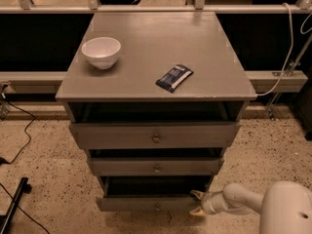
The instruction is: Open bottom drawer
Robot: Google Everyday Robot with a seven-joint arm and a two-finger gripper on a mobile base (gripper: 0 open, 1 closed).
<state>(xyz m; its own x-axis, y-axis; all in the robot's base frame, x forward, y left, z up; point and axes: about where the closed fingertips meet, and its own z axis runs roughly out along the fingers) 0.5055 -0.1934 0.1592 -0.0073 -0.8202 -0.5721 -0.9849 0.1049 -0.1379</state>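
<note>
The bottom drawer [146, 203] is the narrowest grey front of three, low on the cabinet, with a tiny round knob [157, 207]. It stands pulled out a little, with a dark gap above its front. My gripper [197, 203] is at the drawer's right end, its two pale fingers spread above and below the front's right corner. The white arm [273, 206] reaches in from the lower right.
The grey cabinet top [156, 57] holds a white bowl [101, 51] and a dark blue packet [174, 77]. The top drawer [155, 135] and middle drawer [156, 166] also stand slightly out. Black cables [19, 145] lie on the speckled floor at left.
</note>
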